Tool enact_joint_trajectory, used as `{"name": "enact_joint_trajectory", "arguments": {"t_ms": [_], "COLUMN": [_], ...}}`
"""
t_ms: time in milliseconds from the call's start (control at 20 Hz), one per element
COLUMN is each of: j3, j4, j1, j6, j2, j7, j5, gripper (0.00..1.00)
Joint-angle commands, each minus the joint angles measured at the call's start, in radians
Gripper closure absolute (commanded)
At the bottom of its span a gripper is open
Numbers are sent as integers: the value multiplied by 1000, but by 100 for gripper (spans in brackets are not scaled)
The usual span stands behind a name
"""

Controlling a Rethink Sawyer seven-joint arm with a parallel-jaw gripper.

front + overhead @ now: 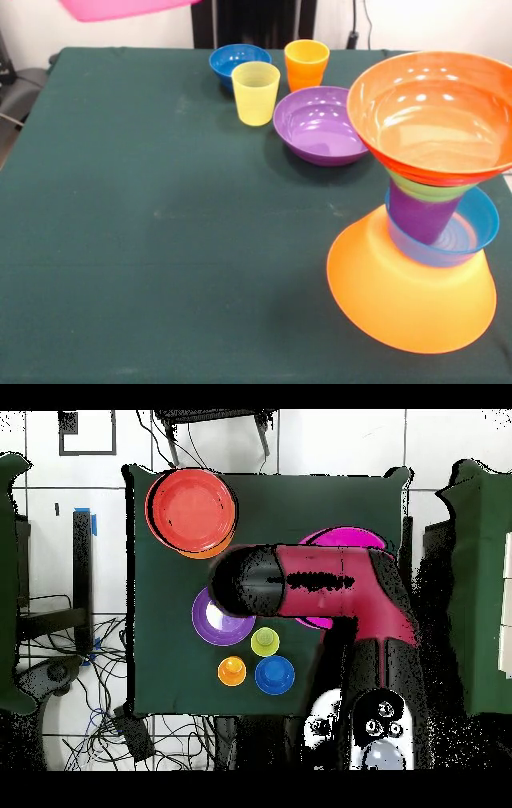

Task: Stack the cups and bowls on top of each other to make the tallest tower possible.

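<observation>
The tower stands at the front view's right. Its base is the upturned yellow-orange bowl [412,308], then the light blue bowl [474,228], the purple cup [422,216], the green bowl [428,190] and the orange-red bowl [436,112] on top [192,509]. The large pink bowl [120,8] hangs in the air at the top left edge. In the overhead view it shows under the arm [345,539]. The arm [320,579] hides my gripper, which carries the pink bowl.
On the green cloth [144,200] near the robot stand the purple bowl [320,124], the yellow cup [256,94], the orange cup [306,64] and the dark blue bowl [238,62]. The tower stands close to the table's edge.
</observation>
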State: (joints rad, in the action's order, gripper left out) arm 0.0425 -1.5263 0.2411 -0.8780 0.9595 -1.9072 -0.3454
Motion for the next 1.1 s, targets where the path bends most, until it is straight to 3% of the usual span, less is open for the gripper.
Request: {"name": "enact_joint_trajectory", "arguments": {"t_ms": [50, 450, 650, 1100], "j3": [86, 53, 33, -41], "j4": [37, 87, 115, 61], "j1": [-88, -201, -255, -341], "j6": [-180, -234, -217, -163], "j2": [-93, -128, -165, -155], "j7": [60, -71, -127, -202], "j5": [-46, -37, -42, -36], "gripper": [100, 100, 100, 100]}}
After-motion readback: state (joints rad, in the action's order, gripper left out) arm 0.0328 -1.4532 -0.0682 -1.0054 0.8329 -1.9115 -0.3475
